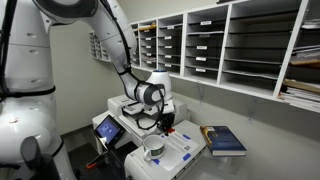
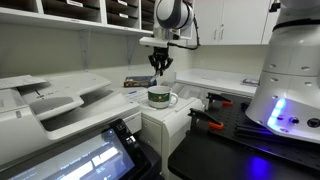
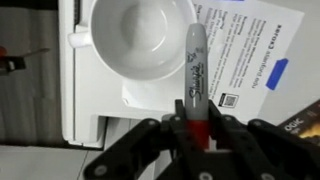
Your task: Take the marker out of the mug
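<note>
The white mug (image 3: 140, 45) stands on the printer top, and its inside shows empty in the wrist view. It also shows in both exterior views (image 1: 153, 146) (image 2: 160, 96). My gripper (image 3: 193, 125) is shut on the marker (image 3: 194, 65), a grey pen with a red end held between the fingers. The marker hangs above the mug's right rim, clear of the inside. In the exterior views my gripper (image 1: 165, 124) (image 2: 160, 66) hovers a little above the mug.
The mug stands on a white printer (image 2: 60, 100) with a printed sheet (image 3: 250, 55) beside it. A blue book (image 1: 224, 140) lies on the counter. Mail-slot shelves (image 1: 230, 45) line the wall. Red-handled clamps are fixed on the dark surface.
</note>
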Controlling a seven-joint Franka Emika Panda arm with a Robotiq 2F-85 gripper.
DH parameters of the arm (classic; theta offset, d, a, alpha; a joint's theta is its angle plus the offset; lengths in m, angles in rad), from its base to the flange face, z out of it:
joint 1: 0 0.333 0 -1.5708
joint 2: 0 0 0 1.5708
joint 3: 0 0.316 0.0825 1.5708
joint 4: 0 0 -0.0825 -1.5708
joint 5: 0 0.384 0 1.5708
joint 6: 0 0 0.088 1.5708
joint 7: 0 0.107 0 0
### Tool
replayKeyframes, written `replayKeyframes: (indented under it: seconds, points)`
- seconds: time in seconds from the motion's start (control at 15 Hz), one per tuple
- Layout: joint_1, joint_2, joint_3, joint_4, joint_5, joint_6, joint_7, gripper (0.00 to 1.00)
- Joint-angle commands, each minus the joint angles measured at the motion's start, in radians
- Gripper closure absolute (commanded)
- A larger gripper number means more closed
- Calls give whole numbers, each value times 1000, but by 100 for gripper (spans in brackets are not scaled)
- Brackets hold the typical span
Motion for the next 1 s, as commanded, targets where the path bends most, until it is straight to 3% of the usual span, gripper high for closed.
replayKeyframes:
  seconds: [0.0,0.2,0.67,0.93]
  points:
    - [105,27,-116,49,58,-15,129,94]
    - [167,123,-185,107,30,25,225,94]
    - [269,396,-232,349,174,-11,216,94]
    - [281,482,-231,448,237,-32,187,94]
